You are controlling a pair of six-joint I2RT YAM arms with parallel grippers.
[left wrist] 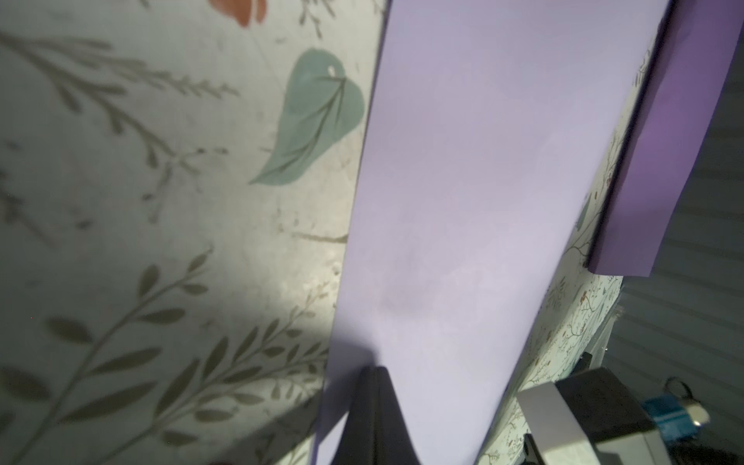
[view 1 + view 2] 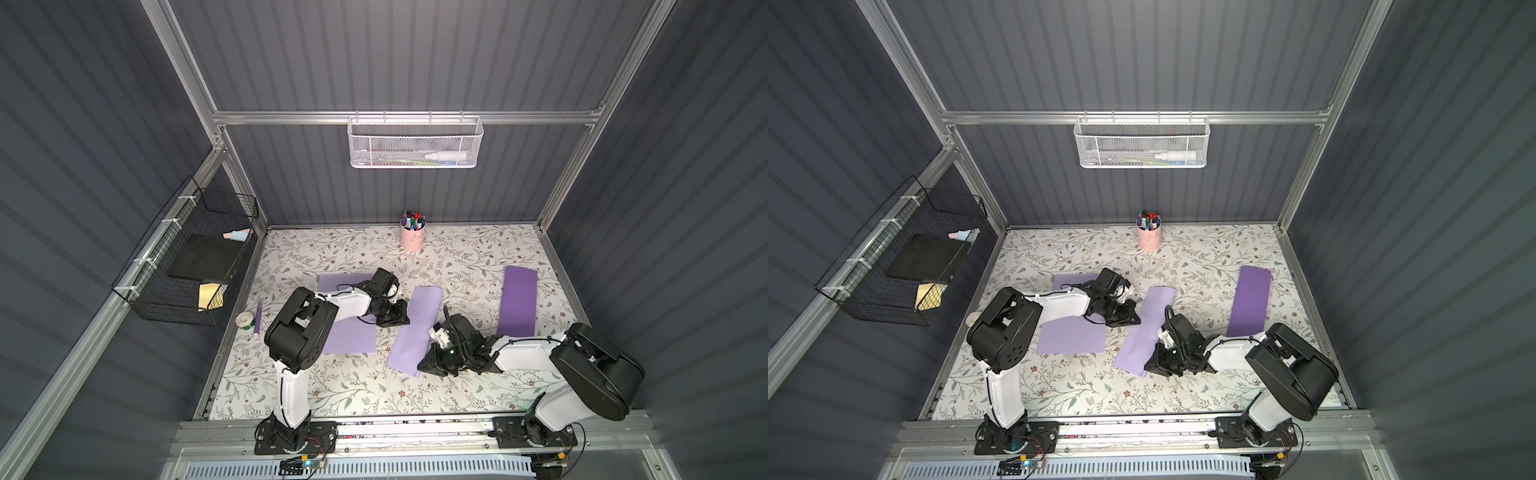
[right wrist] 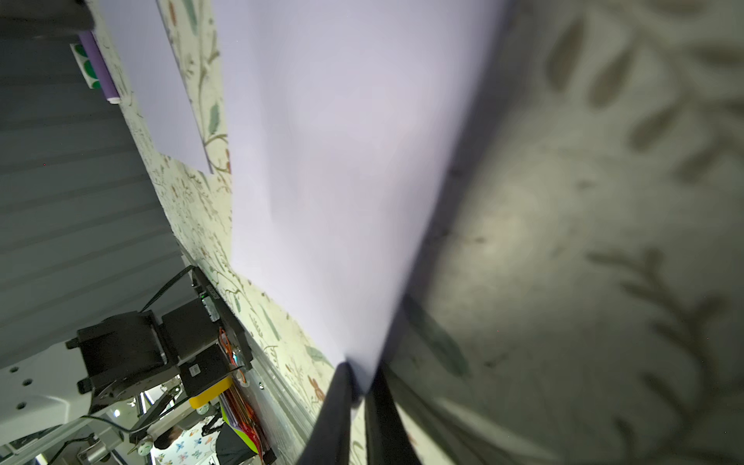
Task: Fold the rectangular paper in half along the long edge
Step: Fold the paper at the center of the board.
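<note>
At the centre of the frame in both top views lies the lavender paper (image 2: 417,328), a narrow strip slanting across the floral table (image 2: 353,390). The left gripper (image 2: 402,312) sits at its upper left edge, and the right gripper (image 2: 426,362) is down low at its lower end. Left of it, partly under the left arm (image 2: 345,305), is a wider lavender sheet (image 2: 353,336). Well apart on the right lies a darker purple strip (image 2: 519,301). Our paper is clearly narrower than that wide sheet, so I'd call the fold already under way.

Over to the left wrist view. The paper fills the middle, and at the bottom edge two dark fingers lie against it side by side. By my reading the pair is pressed together on the sheet.

Now the right wrist view. At bottom centre two fingers (image 3: 342,406) are closed tight, pinching the paper's corner. The sheet rises off the table, with shadow along its right side.

What's left, I judge, is to lay it flat and press the crease. Whether the long edges line up, I cannot tell.
</note>
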